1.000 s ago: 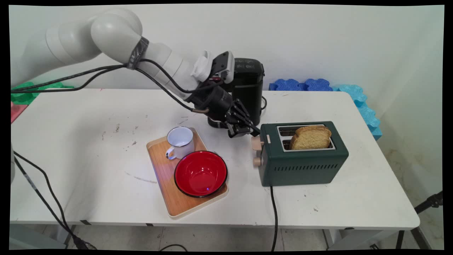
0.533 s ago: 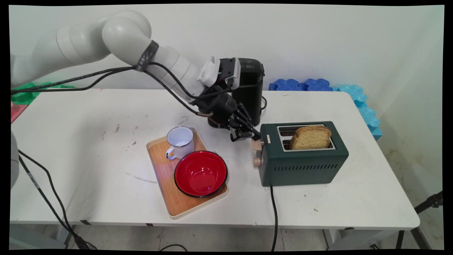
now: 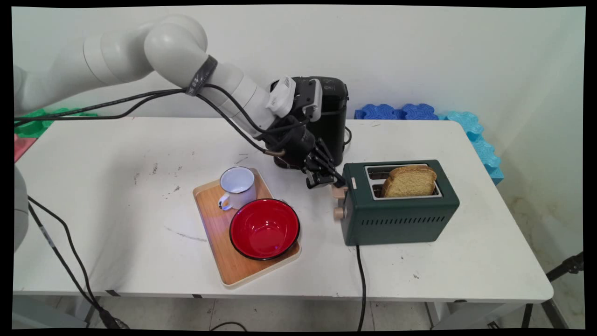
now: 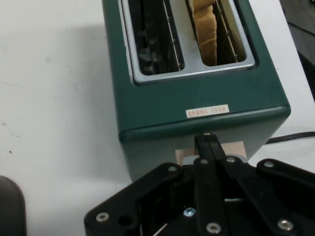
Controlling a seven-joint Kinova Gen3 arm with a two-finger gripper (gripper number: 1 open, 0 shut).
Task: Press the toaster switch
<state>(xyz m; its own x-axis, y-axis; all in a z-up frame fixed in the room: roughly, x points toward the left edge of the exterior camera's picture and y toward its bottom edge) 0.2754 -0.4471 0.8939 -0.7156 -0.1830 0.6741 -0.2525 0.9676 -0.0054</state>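
Gripper (image 3: 336, 182): centre frame, fingers pressed together, tips apparently touching beige lever (image 4: 235, 148) on green toaster (image 3: 401, 212). Bread slice (image 3: 410, 181): in near slot. Tray (image 3: 213, 224), mug (image 3: 238, 187), red bowl (image 3: 264, 228): lower left.

The worktop (image 3: 116, 196) is carrying one toaster (image 3: 399, 205) (image 4: 197, 73) with two slots, one tray (image 3: 212, 224) and one black coffee maker (image 3: 331, 116). One slice of bread (image 3: 410, 181) (image 4: 205, 29) is standing in one slot. The tray is carrying one white mug (image 3: 238, 186) and one red bowl (image 3: 264, 228). Two beige knobs are showing on the toaster's end.
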